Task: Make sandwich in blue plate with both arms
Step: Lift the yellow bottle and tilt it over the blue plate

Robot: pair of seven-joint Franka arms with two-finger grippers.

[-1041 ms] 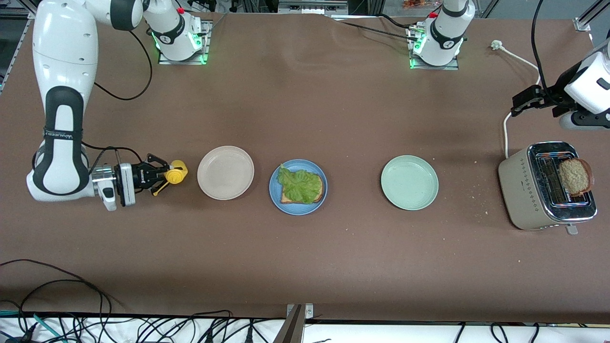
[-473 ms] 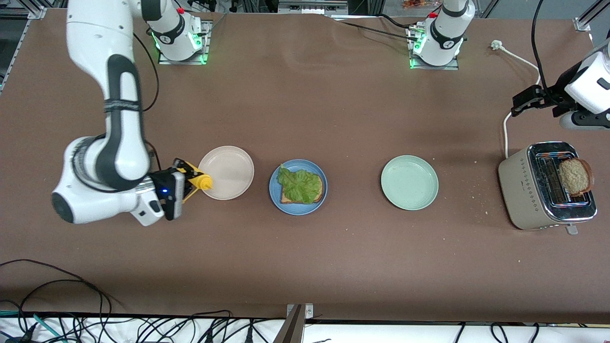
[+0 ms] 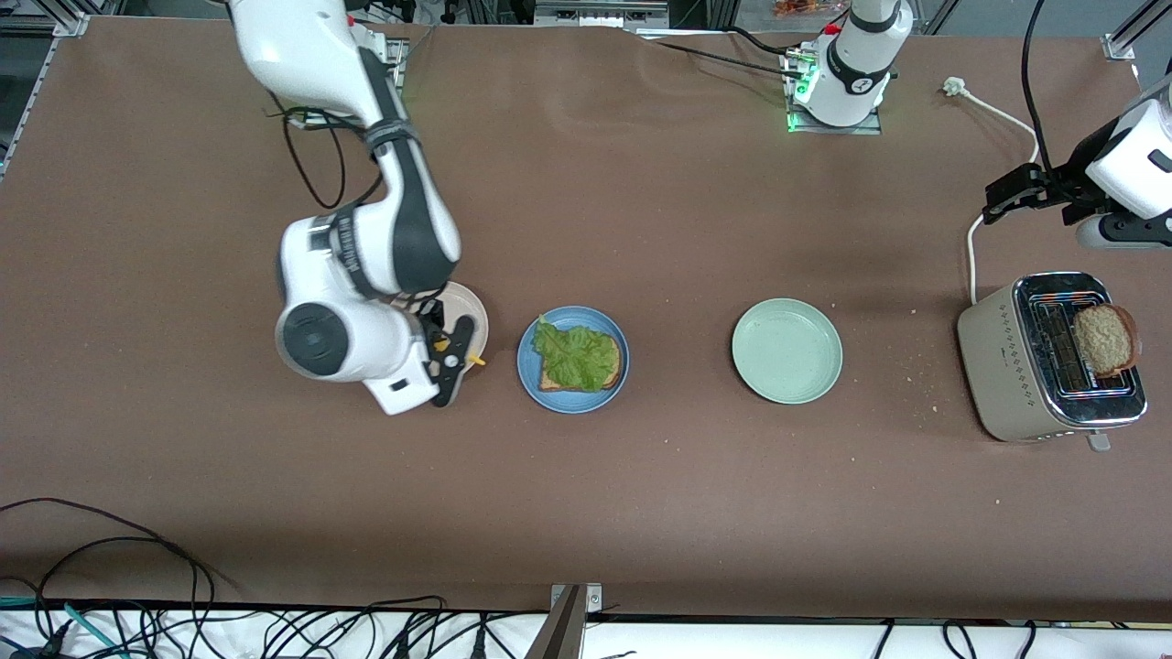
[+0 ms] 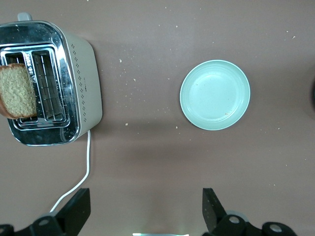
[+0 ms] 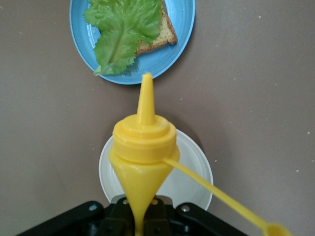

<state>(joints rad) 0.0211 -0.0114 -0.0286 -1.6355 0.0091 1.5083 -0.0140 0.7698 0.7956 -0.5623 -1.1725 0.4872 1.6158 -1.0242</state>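
Brown-covered table [image 3: 586,513], black cables [image 3: 137,622] along near edge, metal frame [image 3: 1131,32] at corner.

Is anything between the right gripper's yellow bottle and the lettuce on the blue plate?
Nothing visible does. The right gripper holds the yellow squeeze bottle over the beige plate, nozzle toward the blue plate; only bare table separates them. The lettuce lies uncovered.

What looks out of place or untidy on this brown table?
Pale crumbs lie scattered on the table between the pale green round plate and the beige toaster. A brown bread slice sticks out tilted from a toaster slot. Nothing looks spilled or damaged.
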